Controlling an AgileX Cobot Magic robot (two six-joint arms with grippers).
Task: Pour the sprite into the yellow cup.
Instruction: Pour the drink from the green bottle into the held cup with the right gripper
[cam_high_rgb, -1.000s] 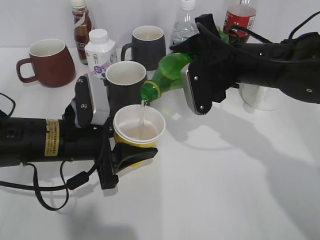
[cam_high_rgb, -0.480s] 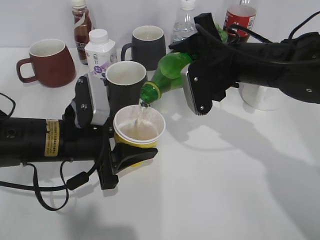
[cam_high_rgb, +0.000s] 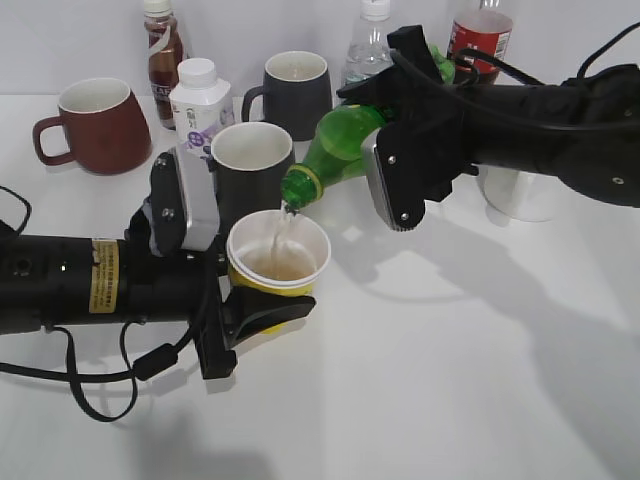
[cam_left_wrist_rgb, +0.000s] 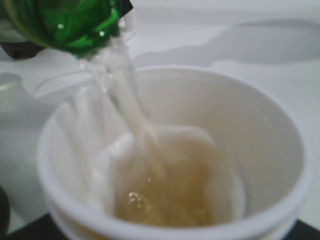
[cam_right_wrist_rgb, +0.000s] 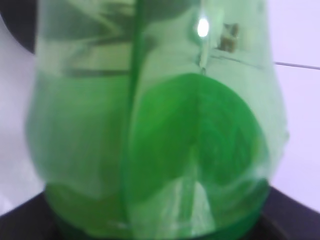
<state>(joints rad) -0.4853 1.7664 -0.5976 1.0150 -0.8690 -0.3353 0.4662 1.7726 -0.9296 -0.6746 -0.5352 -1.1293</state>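
My right gripper (cam_high_rgb: 400, 150) is shut on the green sprite bottle (cam_high_rgb: 335, 145), tilted with its open mouth down and left over the yellow cup (cam_high_rgb: 277, 255). A clear stream falls from the mouth into the cup. My left gripper (cam_high_rgb: 262, 310) is shut on the yellow cup and holds it upright above the table. The left wrist view shows the cup's white inside (cam_left_wrist_rgb: 260, 150) with pale liquid at the bottom and the bottle mouth (cam_left_wrist_rgb: 75, 25) above. The right wrist view is filled by the green bottle (cam_right_wrist_rgb: 155, 130).
Behind the cup stand a dark grey mug (cam_high_rgb: 250, 165), a second dark mug (cam_high_rgb: 297, 92), a white milk bottle (cam_high_rgb: 200, 105), a dark red mug (cam_high_rgb: 95, 125), a brown drink bottle (cam_high_rgb: 162, 50), a clear water bottle (cam_high_rgb: 370, 50) and a cola bottle (cam_high_rgb: 480, 35).
The stream keeps running and the liquid in the cup has risen slightly. Both arms hold almost the same pose.
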